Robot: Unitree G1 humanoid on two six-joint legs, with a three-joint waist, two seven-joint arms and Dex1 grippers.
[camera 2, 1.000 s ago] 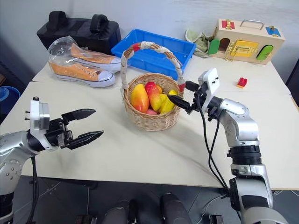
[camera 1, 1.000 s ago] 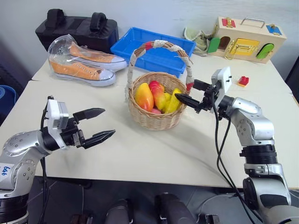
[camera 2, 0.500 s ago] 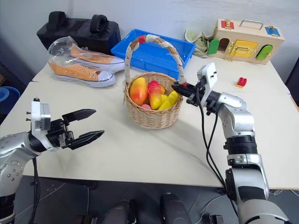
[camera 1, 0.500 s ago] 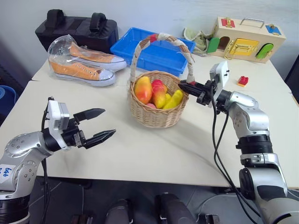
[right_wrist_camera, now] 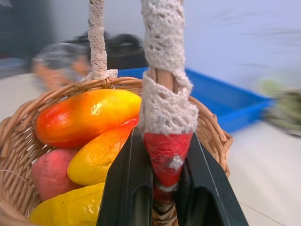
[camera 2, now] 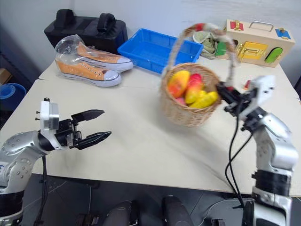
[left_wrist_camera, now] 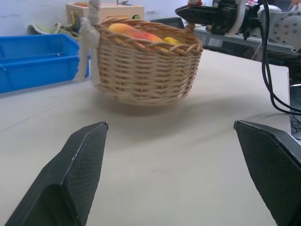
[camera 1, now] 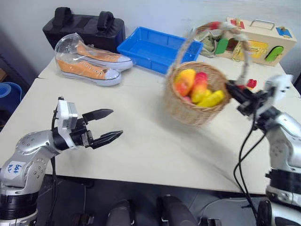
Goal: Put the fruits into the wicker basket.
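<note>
- On the table's right half, from the head views, I see the wicker basket tilted, fruits inside, my right gripper pinching its handle base.
- Left wrist view: left gripper spread, empty, basket straight ahead, well apart.
- Right wrist view: fingers clamp the red band.

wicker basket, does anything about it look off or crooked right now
Yes: the wicker basket sits tilted, not flat on the table. The right gripper is clamped on the red-banded foot of its handle. The fruits are inside, none spilled.
</note>
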